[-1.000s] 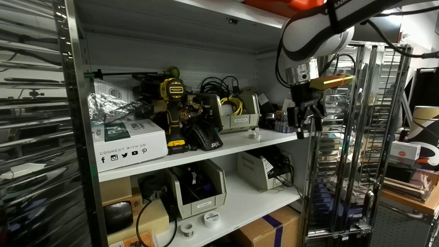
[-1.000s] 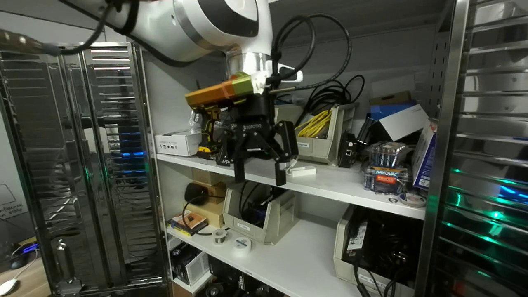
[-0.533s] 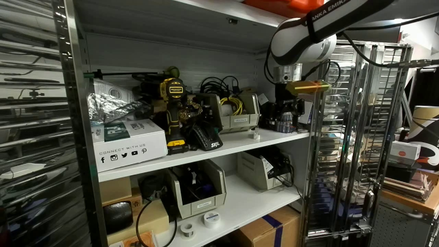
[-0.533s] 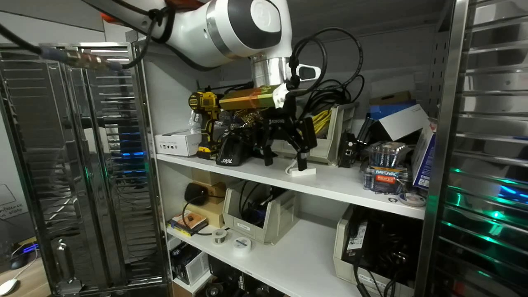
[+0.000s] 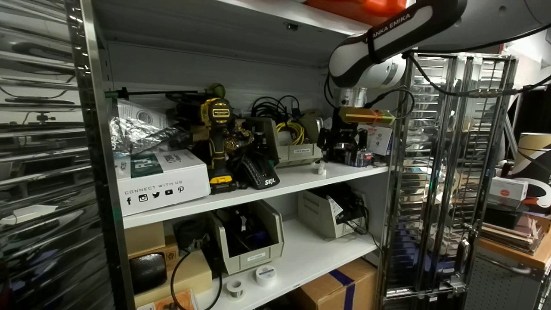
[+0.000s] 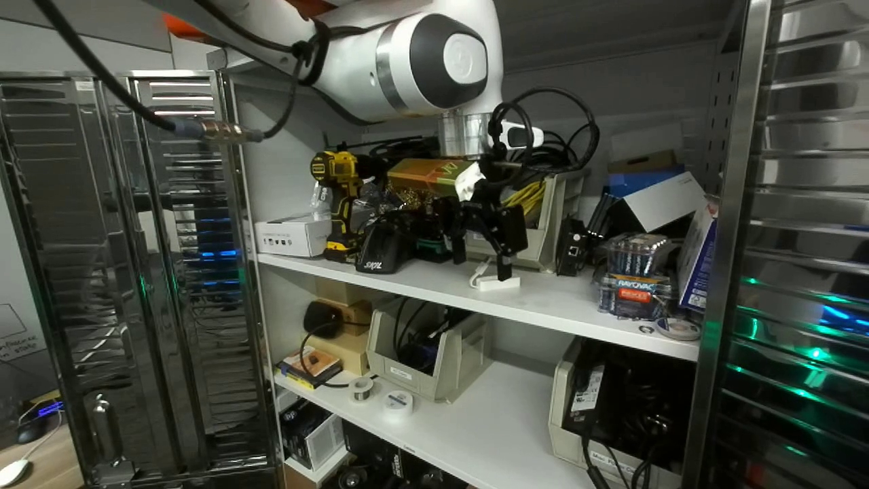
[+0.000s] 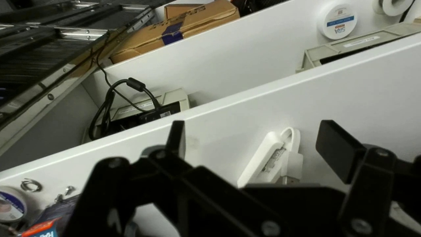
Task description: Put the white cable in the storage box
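The white cable (image 6: 499,284), a small white block with a short looped cord and plug, lies on the upper shelf. It also shows in the wrist view (image 7: 260,158) and in an exterior view (image 5: 321,169). My gripper (image 6: 482,260) is open and empty, pointing down. In the wrist view, the cable lies between the spread fingers (image 7: 258,144); its lower end is hidden by the gripper body. One fingertip overlaps the cable in an exterior view; contact cannot be told. The storage box, an off-white bin (image 5: 297,156) holding yellow and black cables, stands behind; the gripper partly covers it (image 6: 538,248).
A black charger (image 6: 380,248), yellow drill (image 6: 339,204) and printed white carton (image 5: 163,185) stand on the upper shelf. Battery packs (image 6: 635,292) lie towards its far end. Similar bins (image 6: 424,384) (image 6: 560,421) stand on the lower shelf. Metal doors (image 6: 801,238) flank the shelves.
My arm has moved in towards the shelf, bringing the open gripper over the white cable. In the last half second it shifted slightly. The cable has not moved.
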Motion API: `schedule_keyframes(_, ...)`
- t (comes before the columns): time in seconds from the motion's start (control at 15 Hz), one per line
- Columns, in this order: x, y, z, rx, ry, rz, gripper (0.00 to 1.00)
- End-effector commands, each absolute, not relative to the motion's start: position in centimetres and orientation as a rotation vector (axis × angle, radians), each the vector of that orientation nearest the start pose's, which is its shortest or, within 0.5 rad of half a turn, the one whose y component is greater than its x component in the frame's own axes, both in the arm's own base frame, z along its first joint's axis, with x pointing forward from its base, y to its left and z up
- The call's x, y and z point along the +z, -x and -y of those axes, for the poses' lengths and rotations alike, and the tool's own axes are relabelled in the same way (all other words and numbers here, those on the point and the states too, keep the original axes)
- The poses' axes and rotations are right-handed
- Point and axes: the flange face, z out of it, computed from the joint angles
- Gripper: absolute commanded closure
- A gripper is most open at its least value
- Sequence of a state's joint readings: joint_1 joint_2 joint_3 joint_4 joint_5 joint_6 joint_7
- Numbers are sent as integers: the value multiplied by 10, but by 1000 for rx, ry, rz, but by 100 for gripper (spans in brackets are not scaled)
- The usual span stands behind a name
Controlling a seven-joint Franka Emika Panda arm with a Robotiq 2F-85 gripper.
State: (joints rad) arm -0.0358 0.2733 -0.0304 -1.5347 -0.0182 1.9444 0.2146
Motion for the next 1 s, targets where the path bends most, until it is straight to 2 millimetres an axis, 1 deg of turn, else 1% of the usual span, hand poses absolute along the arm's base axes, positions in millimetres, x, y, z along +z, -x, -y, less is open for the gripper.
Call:
schedule_keyframes(0.0, 521, -685, 42, -321, 3110, -481, 0)
schedule_keyframes(0.13, 521, -695, 39, -348, 3111, -484, 0)
schedule_keyframes(0.33, 516, -706, 35, -347, 3127, -484, 0)
schedule_keyframes(0.67, 493, -717, 36, -302, 3194, -489, 0)
schedule_keyframes(0.87, 484, -721, 36, -270, 3229, -482, 0)
schedule_keyframes(0.93, 482, -722, 35, -260, 3237, -474, 16)
